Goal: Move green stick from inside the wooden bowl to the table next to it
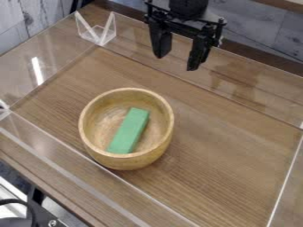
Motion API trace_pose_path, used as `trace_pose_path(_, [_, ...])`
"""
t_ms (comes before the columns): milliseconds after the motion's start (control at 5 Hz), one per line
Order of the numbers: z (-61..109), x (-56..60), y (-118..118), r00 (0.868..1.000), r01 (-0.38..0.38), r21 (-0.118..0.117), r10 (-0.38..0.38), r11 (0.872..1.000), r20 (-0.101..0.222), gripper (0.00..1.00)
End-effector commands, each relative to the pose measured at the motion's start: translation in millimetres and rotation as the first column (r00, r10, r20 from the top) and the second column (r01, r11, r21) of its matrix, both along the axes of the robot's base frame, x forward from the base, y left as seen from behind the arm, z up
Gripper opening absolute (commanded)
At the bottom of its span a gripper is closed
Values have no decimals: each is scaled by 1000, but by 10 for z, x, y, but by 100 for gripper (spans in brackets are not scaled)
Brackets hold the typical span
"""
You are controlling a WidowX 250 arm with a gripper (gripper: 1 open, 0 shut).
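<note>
The pincer [182,49] is hanging at the back of the desk [236,133], pointing down. Its black fingers [158,40] are standing wide apart and are holding nothing. It is staying well apart from the bowl [127,127]. The round wooden bowl is sitting nearer the front, a little to the left. The green stick [130,130] is lying inside the bowl, slanting across its bottom. Clear walls [154,208] are standing all around the brown desk.

clear triangular stand [95,29] (far corner), wooden wall [254,31]
</note>
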State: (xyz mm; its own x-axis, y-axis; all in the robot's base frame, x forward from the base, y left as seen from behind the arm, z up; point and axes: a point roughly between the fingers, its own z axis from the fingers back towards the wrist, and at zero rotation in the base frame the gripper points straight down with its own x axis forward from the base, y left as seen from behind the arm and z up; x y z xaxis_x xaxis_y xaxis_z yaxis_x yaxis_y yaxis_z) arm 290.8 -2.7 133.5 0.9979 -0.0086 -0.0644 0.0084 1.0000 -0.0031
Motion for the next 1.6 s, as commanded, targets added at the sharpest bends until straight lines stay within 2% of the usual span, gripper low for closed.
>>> trace_pose_path(0, [-49,-137,69,1000,-1,4,1,1000,-8,100])
trace_pose_path(200, [-135,-417,154,1000,12,5,-12,1000,-18,100])
trace_pose_path(400, [-178,-620,323,1000,23,16,-23,1000,1,100])
trace_pose_path(600, [-250,-713,482,999,34,18,-34,999,13,100])
trace_pose_path(800, [-335,-798,514,999,27,17,-28,999,26,100])
trace_pose_path(1400, [-492,-815,385,998,-12,3,11,1000,59,100])
